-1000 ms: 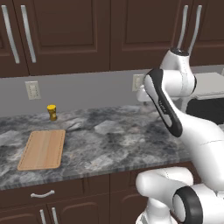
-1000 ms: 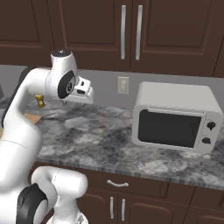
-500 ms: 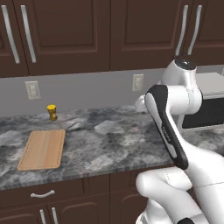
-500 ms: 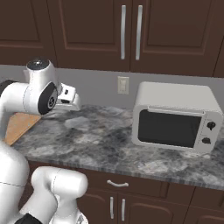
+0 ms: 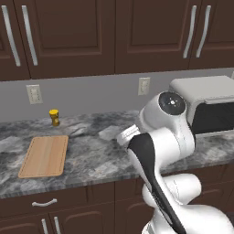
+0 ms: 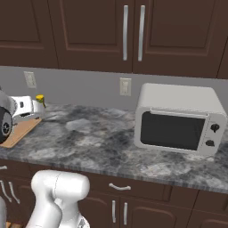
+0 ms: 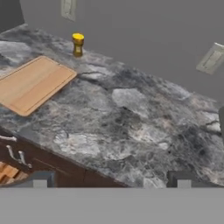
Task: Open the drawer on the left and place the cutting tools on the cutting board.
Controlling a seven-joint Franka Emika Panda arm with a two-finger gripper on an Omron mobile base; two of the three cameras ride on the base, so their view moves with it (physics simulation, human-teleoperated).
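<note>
The cutting board (image 5: 45, 156) is laid flat near the counter's (image 5: 105, 160) front edge, above the shut drawer (image 5: 50, 203); a yellow jar (image 5: 54, 117) stands behind it. The gripper (image 7: 109, 179) is held wide open and empty over bare stone beside the board.

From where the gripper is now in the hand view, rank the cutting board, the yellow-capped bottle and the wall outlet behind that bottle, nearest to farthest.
1. cutting board: lying on the counter, left of the open gripper.
2. yellow-capped bottle: standing beyond the board's far corner, near the wall.
3. wall outlet: on the wall above and behind the bottle, farthest.
</note>
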